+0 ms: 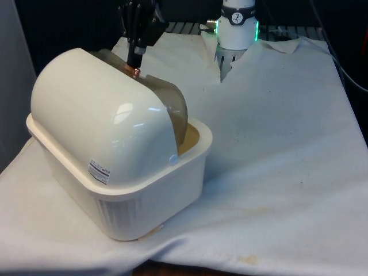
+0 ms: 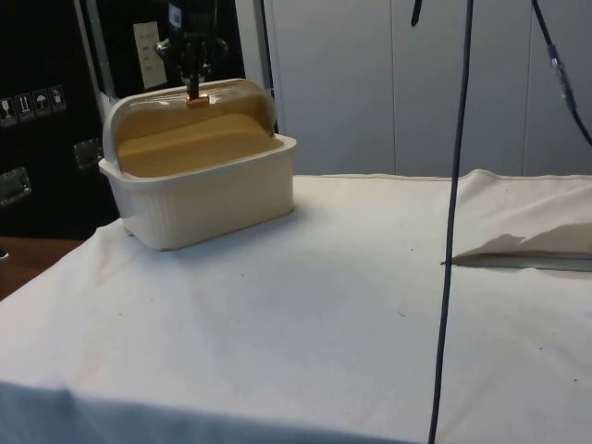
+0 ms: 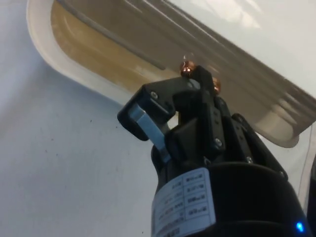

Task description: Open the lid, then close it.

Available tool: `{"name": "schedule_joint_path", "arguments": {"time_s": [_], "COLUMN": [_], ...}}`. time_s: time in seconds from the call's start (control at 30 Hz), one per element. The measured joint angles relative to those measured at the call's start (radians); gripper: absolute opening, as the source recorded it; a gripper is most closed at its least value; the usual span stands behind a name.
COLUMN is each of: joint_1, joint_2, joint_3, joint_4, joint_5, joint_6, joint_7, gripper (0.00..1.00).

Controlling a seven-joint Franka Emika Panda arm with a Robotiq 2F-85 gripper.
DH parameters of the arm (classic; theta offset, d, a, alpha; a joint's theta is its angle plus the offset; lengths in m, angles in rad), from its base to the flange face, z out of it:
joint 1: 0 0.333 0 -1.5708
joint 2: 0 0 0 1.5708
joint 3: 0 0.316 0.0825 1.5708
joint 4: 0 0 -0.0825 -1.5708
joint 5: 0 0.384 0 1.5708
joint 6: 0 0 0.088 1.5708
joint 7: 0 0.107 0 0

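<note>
The worktop (image 1: 276,144) spreads wide under its white cloth, running out well beyond the pincer on some sides only, bare cloth apart from one box. Directly beneath the pincer sits the cream bread box (image 1: 149,201), a ribbed tub with a rounded hood over its back half; from the side I can see into its tub (image 2: 199,148), and the tan floor inside looks bare, nothing stored that I can make out. The smoky translucent lid (image 1: 172,106) is a roll-top that slides along the curve of the hood, and right now it lies partly rolled, its front edge hanging above the rim so that a gap stays open below it. That half-way pose makes sense to me only as a stage of travel: the lid has to follow its arc, so whatever moves it must ride on top and push or pull along the curve. The pincer (image 1: 135,64) hangs straight down over the crown of the box, tips just at the small copper-coloured knob (image 2: 197,101) on the lid, which I take to be the handle meant for exactly this. In the wrist view the fingers (image 3: 148,126) look drawn close together around that knob (image 3: 187,69), a narrow pinch, seemingly clamped on it. Whether the lid is on its way open or shut I cannot tell from here.
</note>
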State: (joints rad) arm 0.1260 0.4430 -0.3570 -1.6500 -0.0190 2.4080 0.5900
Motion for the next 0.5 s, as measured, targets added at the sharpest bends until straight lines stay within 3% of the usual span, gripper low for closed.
{"name": "schedule_joint_path", "arguments": {"time_s": [0.5], "joint_1": [0.001], "joint_2": [-0.018], "joint_3": [0.032], "joint_4": [-0.017], "joint_5": [0.058], "joint_6": [-0.082], "joint_7": [-0.011], "gripper": [0.0]}}
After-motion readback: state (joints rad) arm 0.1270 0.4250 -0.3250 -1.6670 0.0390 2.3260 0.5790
